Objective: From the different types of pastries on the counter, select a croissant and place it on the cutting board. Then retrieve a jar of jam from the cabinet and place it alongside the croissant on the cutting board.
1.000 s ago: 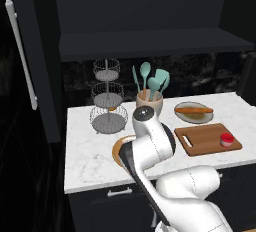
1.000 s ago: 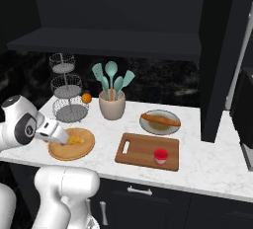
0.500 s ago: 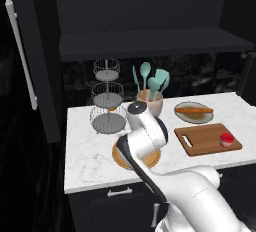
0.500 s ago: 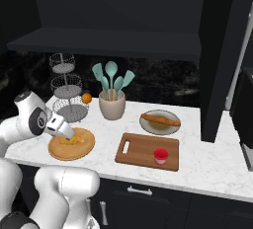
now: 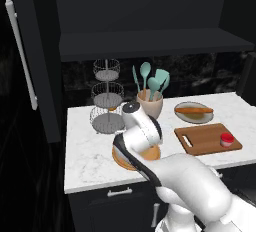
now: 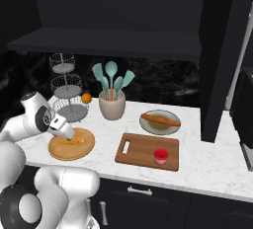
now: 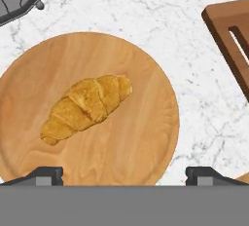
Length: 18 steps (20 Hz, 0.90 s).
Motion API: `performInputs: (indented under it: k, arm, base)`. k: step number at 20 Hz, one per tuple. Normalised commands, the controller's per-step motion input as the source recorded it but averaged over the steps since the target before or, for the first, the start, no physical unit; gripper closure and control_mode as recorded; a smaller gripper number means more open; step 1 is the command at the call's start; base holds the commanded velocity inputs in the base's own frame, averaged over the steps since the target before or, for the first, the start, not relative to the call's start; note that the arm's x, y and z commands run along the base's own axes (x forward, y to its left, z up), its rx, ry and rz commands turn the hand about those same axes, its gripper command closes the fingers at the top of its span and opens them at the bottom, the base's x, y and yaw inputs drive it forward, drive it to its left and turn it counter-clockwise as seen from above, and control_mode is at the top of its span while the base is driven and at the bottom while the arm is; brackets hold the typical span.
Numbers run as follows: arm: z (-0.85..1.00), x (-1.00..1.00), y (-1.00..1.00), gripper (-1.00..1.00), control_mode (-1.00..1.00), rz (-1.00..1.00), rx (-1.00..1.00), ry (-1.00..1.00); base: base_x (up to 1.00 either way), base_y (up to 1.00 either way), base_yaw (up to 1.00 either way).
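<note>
- We have the gripper [image 6: 67, 135] low over the round wooden plate [image 6: 85, 147], near the surface's front-left edge; jaws spread wide, pinching nothing, one tip at each bottom corner of the hand view.
- Croissant [image 7: 86, 107] lies on that plate, a bit left of plate centre in the hand view, ahead of the tips and between their lines, not touched.
- Plate sits on the surface [image 6: 197, 161], white marble-look, dark drawer fronts below.
- Cutting board [image 6: 147, 151] lies to the right of the plate, near the front edge, handle slot at the plate-side end; gap of bare surface between them.
- Jar of jam [image 6: 160, 156] stands upright on the board, at its front-right corner, red top.
- Behind the board: an oval dish [image 6: 160, 122] carrying the long orange-brown pastry [image 6: 159, 120].
- Toward the back edge: a beige crock [image 6: 111, 106] with teal utensils, and left of it a three-tier wire stand [image 6: 65, 93] with a small orange fruit [image 6: 86, 97] just beside it.
</note>
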Motion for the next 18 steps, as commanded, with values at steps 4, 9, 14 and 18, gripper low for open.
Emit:
performInputs:
  k: [4,9,14,18]
  arm:
    - [-0.01,0.07,0.01,-1.00,-1.00,-0.02,0.03,0.00]
    - [-0.36,0.03,-0.05,-1.00,-1.00,-0.06,0.05,0.01]
    - [-0.15,0.01,0.00,-1.00,-1.00,-0.05,0.09,0.00]
    - [0.00,0.27,0.00,-1.00,-1.00,-0.01,0.06,0.00]
  base:
    - [0.00,0.00,0.00]
    - [0.00,0.00,0.00]
    - [0.00,0.00,0.00]
    - [0.00,0.00,0.00]
